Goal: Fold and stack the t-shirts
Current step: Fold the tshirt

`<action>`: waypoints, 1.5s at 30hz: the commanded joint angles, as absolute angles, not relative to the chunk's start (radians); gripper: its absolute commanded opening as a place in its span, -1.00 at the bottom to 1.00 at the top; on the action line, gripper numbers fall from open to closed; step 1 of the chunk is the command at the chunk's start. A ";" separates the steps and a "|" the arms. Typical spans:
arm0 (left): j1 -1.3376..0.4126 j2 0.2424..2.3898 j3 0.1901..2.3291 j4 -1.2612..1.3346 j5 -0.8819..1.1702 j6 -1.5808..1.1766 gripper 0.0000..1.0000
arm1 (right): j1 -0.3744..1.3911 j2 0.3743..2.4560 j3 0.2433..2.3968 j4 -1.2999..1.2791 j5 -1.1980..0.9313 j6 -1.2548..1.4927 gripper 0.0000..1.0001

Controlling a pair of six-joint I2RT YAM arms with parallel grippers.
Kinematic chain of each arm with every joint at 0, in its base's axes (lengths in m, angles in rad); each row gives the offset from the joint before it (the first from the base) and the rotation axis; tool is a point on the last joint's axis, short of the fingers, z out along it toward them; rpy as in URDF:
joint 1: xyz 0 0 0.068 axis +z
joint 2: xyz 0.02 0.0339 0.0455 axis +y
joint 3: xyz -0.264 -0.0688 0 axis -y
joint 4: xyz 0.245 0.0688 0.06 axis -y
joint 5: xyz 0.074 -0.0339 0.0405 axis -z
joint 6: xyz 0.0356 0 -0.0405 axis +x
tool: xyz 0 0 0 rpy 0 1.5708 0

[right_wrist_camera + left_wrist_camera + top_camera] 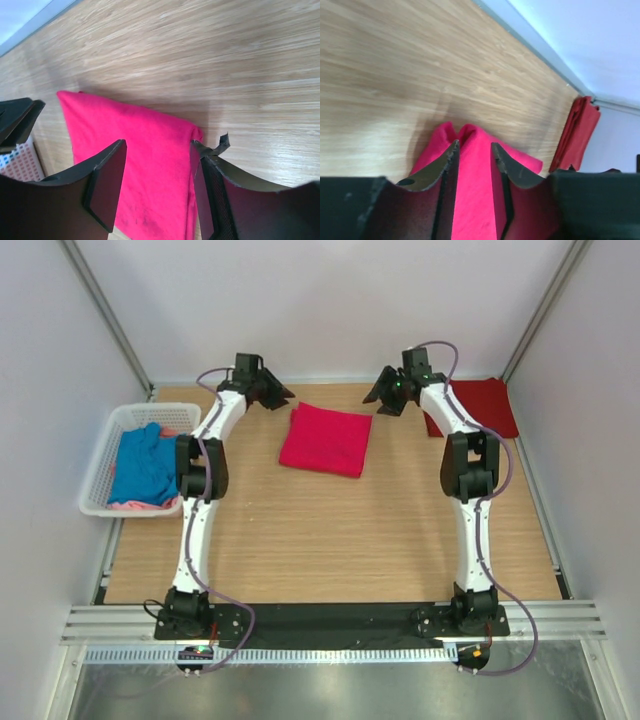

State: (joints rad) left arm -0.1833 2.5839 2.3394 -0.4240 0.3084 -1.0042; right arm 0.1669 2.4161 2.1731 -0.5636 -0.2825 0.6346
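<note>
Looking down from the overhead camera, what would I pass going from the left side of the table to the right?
white basket holding a blue t-shirt → left gripper → folded bright pinkish-red t-shirt → right gripper → darker red t-shirt

Bright, even overhead light fills the scene, leaving only faint, soft shadows on the wooden table. In the wrist views, the left gripper and right gripper loom dark and slightly soft-focused in the foreground, and a pale sheen streaks the wood grain.
</note>
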 commanded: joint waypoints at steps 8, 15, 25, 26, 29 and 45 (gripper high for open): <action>-0.242 2.287 2.047 -0.741 0.210 -0.621 -0.31 | 0.181 2.192 1.855 -0.601 -0.518 0.487 0.25; -0.273 2.183 1.809 -0.729 0.238 -0.581 -0.31 | 0.196 2.115 1.658 -0.580 -0.578 0.453 0.24; -0.285 2.158 1.681 -0.709 0.252 -0.574 -0.98 | 0.238 2.080 1.437 -0.430 -0.644 0.468 0.07; -0.285 2.148 1.655 -0.707 0.255 -0.575 -1.00 | 0.238 2.083 1.433 -0.405 -0.650 0.483 -0.03; -0.285 2.128 1.626 -0.696 0.268 -0.584 -1.00 | 0.238 2.088 1.425 -0.393 -0.666 0.494 -0.44; -0.284 2.109 1.733 -0.853 0.248 -0.586 -0.32 | 0.239 2.019 1.353 -0.457 -0.637 0.453 -0.93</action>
